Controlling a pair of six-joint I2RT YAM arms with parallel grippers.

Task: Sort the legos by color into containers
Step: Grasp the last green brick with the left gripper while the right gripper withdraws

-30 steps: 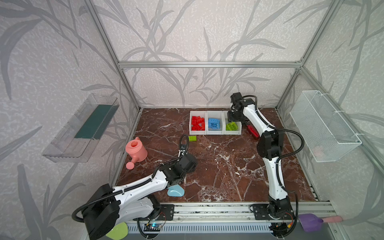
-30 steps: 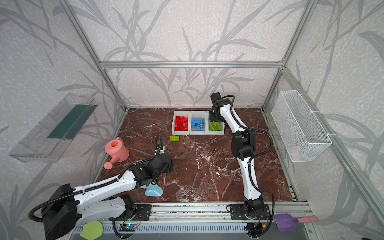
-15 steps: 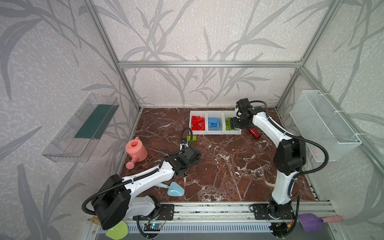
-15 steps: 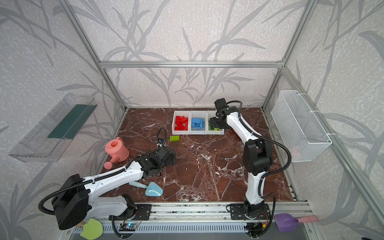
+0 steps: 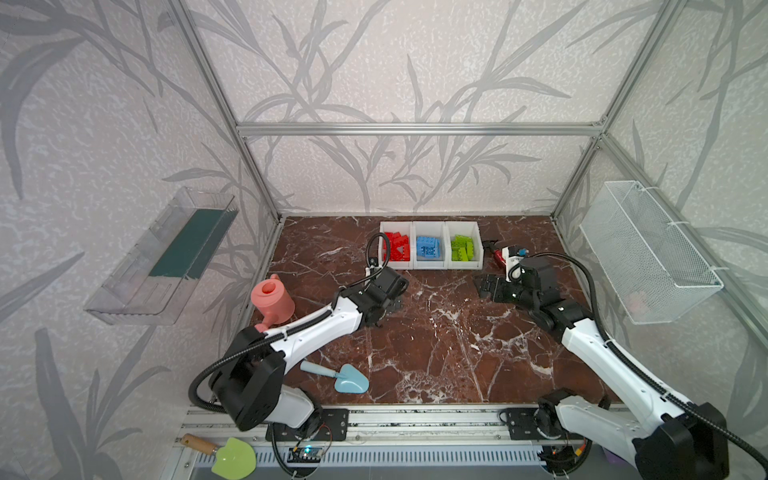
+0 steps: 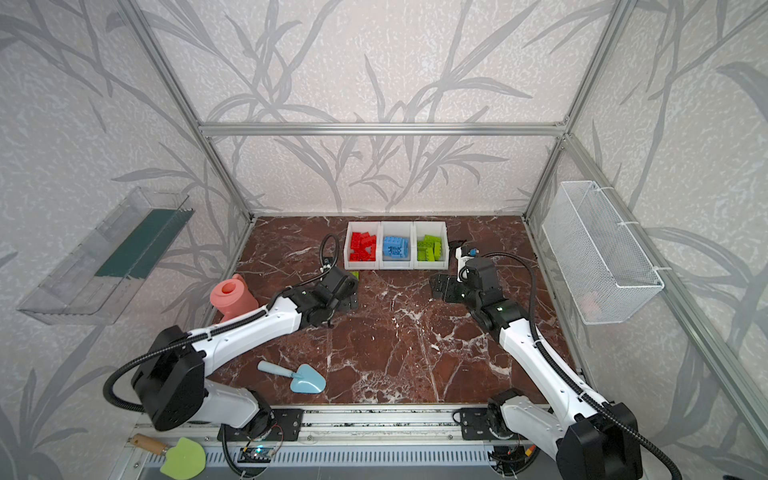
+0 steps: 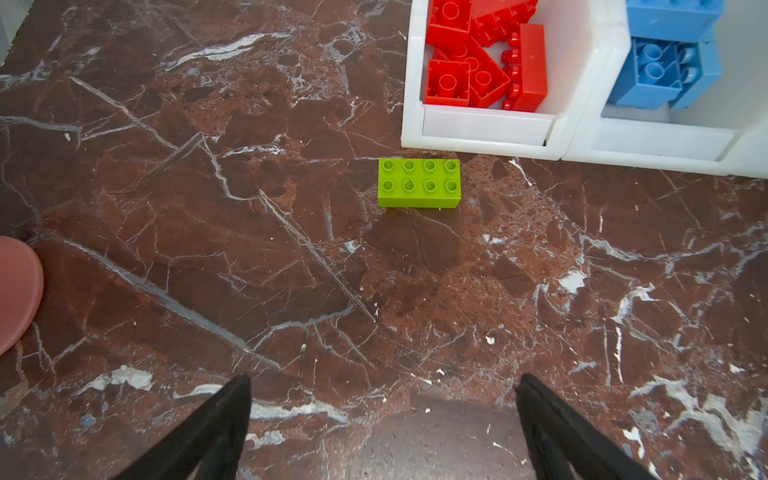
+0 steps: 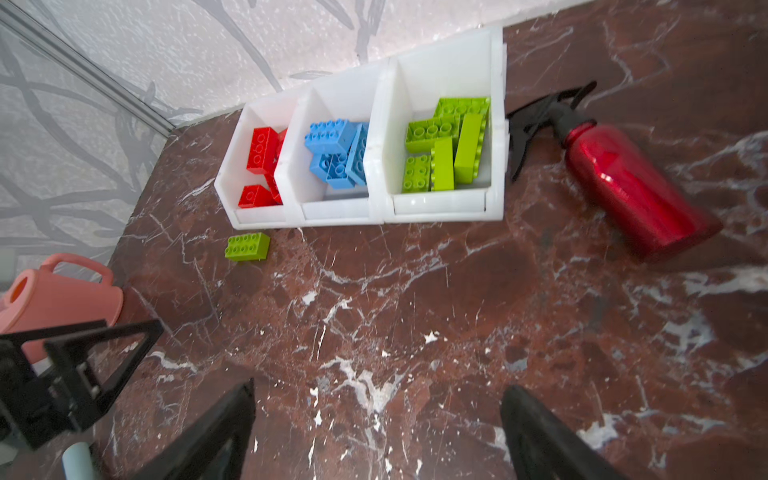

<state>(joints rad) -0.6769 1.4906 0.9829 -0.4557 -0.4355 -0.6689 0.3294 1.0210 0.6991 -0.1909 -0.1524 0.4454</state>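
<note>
**Lining up on the stray green brick**

We find one lime green brick [image 7: 419, 183] lying flat, studs up, on the worktop [image 7: 208, 257]. It sits just in front of the containers [image 7: 484, 124], nearest the red bin but apart from its wall. In a top view only a sliver of it [image 6: 354, 274] shows past the left arm. The red bricks [image 7: 478, 62], blue bricks [image 8: 336, 153] and green bricks [image 8: 444, 153] each sit in their own bin, so we judge this the only piece left to sort.

Our left end effector [image 7: 382, 378] is spread wide and empty, low over the marble and short of the brick. Our right end effector [image 8: 376, 386] is also open and holds nothing, off beside the red bottle [image 8: 631, 187].

To do this well, we should advance until the brick lies squarely between the fingers. We should then close on two flat opposite faces, low down and with both pads meeting together. The brick is hard, glossy plastic with crisp edges, and the worktop is polished stone. A one-sided touch would likely skate it toward the bin wall. After that we lift clear of the thick white rims and carry it across to the far bin.
</note>
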